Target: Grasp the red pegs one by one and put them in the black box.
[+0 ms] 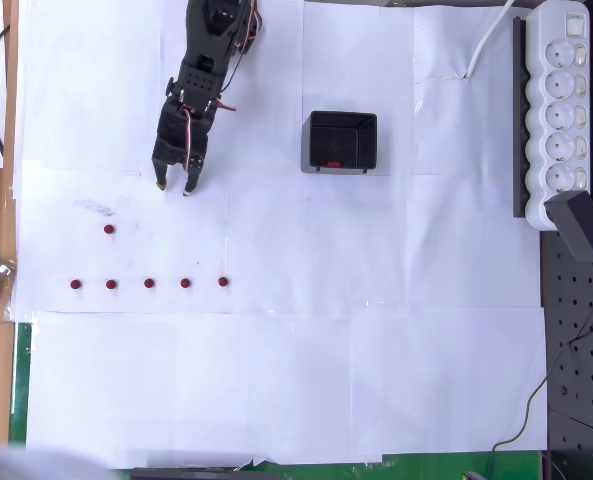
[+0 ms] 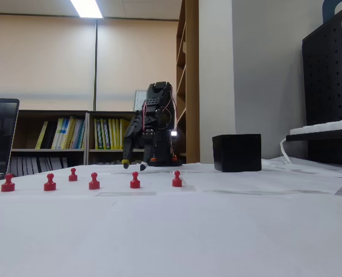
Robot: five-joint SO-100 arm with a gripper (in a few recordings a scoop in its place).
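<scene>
From my remote station, the overhead view shows the black arm reaching down from the top edge over the white paper-covered table (image 1: 276,400), its gripper (image 1: 174,187) pointing at bare paper with the two fingertips (image 1: 160,184) a little apart and nothing between them. In the fixed view the same gripper (image 2: 134,167) hangs with its tips just above the table, behind the row of pegs.

Six red pegs (image 1: 148,283) stand on the paper in the overhead view. Five form a straight row: at far left (image 1: 75,284), then (image 1: 111,284), the middle one, then (image 1: 185,283) and the rightmost (image 1: 223,282). The sixth peg (image 1: 109,229) stands alone above the row's second peg, between that row and the gripper, apart from both. In the fixed view I see the same six red pegs (image 2: 94,182) upright on the near part of the table, knob tops up.

The black box (image 1: 341,141) sits to the right of the gripper in the overhead view, well apart from it and from the pegs; small red spots show on its floor near the lower wall, though I cannot tell how many pegs they are. In the fixed view the black box (image 2: 236,152) stands right of the arm's base.

A white power strip (image 1: 564,110) lies along the right edge in the overhead view.
</scene>
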